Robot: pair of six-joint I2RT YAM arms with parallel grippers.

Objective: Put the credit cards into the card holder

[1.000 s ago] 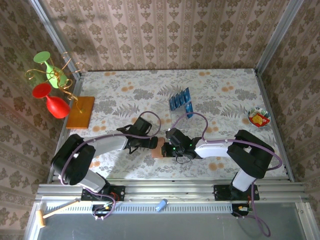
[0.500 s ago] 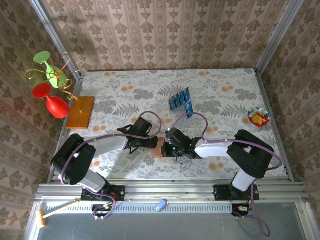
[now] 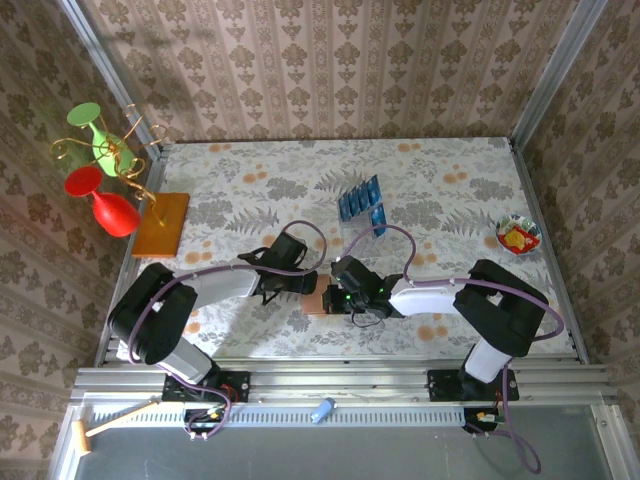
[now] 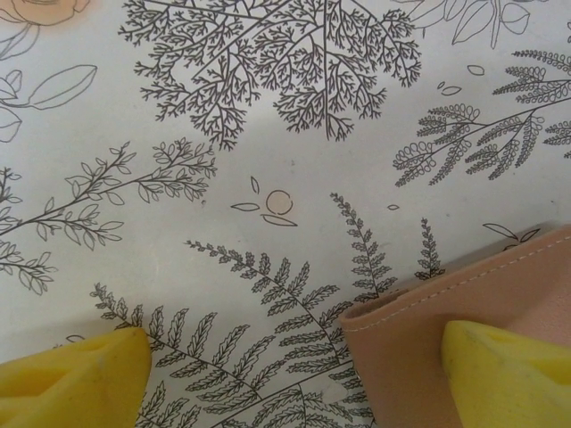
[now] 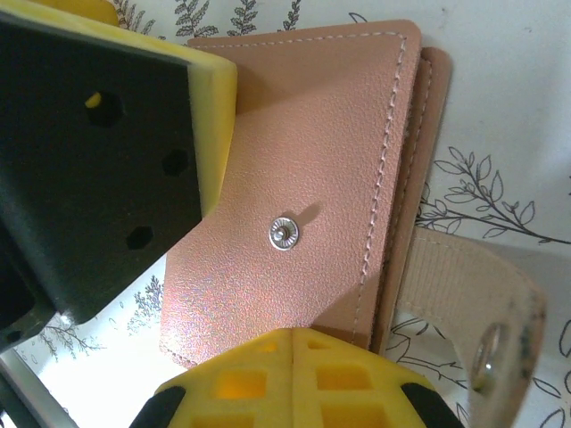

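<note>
The card holder (image 3: pixel 313 299), pinkish-brown leather with a metal snap, lies flat near the table's front between both grippers. Its stitched face (image 5: pixel 303 178) shows up close in the right wrist view, and its beige strap (image 5: pixel 459 290) sticks out to the right. My right gripper (image 5: pixel 294 379) is shut, its joined tips over the holder's near edge. My left gripper (image 4: pixel 294 383) is open. One yellow finger (image 4: pixel 508 374) lies over the holder's corner (image 4: pixel 419 325), the other (image 4: pixel 76 379) over the tablecloth. The blue credit cards (image 3: pixel 361 203) stand in a row farther back, clear of both grippers.
An orange-brown board (image 3: pixel 162 222) lies at the left edge beside a gold rack with a red glass (image 3: pixel 110 205) and a green glass (image 3: pixel 98 135). A small bowl (image 3: pixel 518 236) sits at the right edge. Patterned walls close in three sides of the table.
The left arm has shifted slightly, its forearm edging toward the far side. The right arm and the card holder have stayed put.
</note>
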